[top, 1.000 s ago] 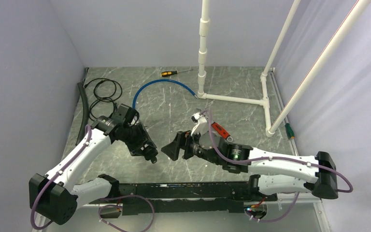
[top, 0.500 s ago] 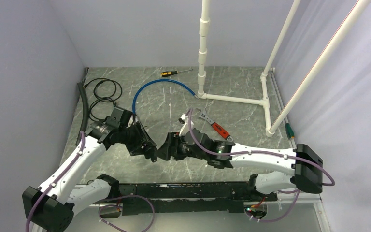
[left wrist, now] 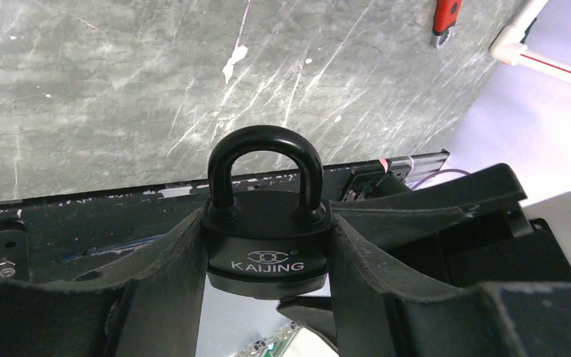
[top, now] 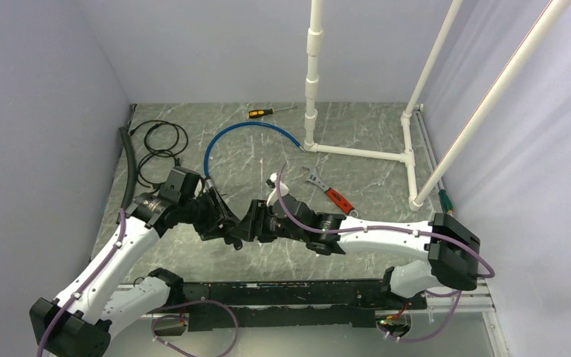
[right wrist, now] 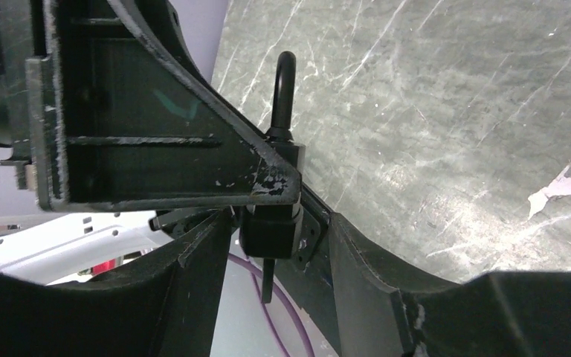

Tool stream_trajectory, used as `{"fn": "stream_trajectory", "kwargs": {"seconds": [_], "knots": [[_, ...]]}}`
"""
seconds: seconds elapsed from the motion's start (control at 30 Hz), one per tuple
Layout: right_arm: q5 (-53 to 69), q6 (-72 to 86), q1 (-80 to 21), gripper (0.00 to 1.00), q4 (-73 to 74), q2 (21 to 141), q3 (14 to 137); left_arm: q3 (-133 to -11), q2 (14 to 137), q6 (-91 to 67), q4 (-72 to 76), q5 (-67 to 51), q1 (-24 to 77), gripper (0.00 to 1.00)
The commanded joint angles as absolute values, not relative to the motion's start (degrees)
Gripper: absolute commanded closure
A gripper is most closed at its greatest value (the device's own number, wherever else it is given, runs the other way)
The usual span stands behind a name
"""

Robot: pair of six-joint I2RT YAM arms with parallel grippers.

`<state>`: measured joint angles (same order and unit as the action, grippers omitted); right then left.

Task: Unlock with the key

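A black padlock (left wrist: 266, 253) marked KAIJING sits upright between the fingers of my left gripper (left wrist: 268, 219), which is shut on its body, with the shackle (left wrist: 265, 145) closed. In the right wrist view the padlock (right wrist: 271, 219) shows edge-on, and a thin dark key (right wrist: 267, 281) sticks out of its underside. My right gripper (right wrist: 276, 227) is open, with its fingers on either side of the key and not touching it. In the top view the left gripper (top: 221, 223) and right gripper (top: 250, 223) meet above the table's near middle.
A red-handled wrench (top: 331, 195) lies behind the right arm. A blue hose (top: 244, 131), a yellow screwdriver (top: 263, 112) and black cables (top: 156, 141) lie farther back. A white pipe frame (top: 357, 153) stands at the back right. A black rail (top: 282, 294) runs along the near edge.
My right arm has moved left until its open fingers sit around the key end of the padlock. My left arm has shifted slightly and still holds the padlock.
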<state>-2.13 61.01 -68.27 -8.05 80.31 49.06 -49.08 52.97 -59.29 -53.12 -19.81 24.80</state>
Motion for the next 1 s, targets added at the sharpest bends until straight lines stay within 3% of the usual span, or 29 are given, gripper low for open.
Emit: {"fn": "stream_trajectory", "kwargs": {"seconds": [0.0, 0.5, 0.77, 0.87, 0.93, 0.97], "knots": [[-0.8, 62.4, -67.9, 0.48, -12.3, 81.9, 51.5, -49.3, 51.2, -59.9, -48.9, -23.5, 24.8, 1.00], [-0.3, 63.5, -67.9, 0.59, -15.2, 85.3, 51.5, -47.3, 49.5, -60.9, -45.7, -24.7, 24.8, 1.00], [-0.3, 63.4, -67.9, 0.89, -16.1, 85.1, 50.6, -46.4, 46.8, -59.4, -43.1, -26.3, 24.8, 0.97], [-0.4, 63.2, -67.9, 0.98, -16.1, 84.0, 50.0, -45.3, 43.8, -59.4, -40.8, -26.4, 24.8, 0.73], [-1.0, 63.0, -67.8, 1.00, -15.6, 83.3, 49.6, -44.7, 41.4, -59.2, -39.6, -26.3, 24.8, 0.42], [-1.3, 62.7, -67.7, 1.00, -15.3, 82.9, 49.5, -44.5, 40.3, -59.0, -39.2, -26.2, 24.8, 0.21]]}}
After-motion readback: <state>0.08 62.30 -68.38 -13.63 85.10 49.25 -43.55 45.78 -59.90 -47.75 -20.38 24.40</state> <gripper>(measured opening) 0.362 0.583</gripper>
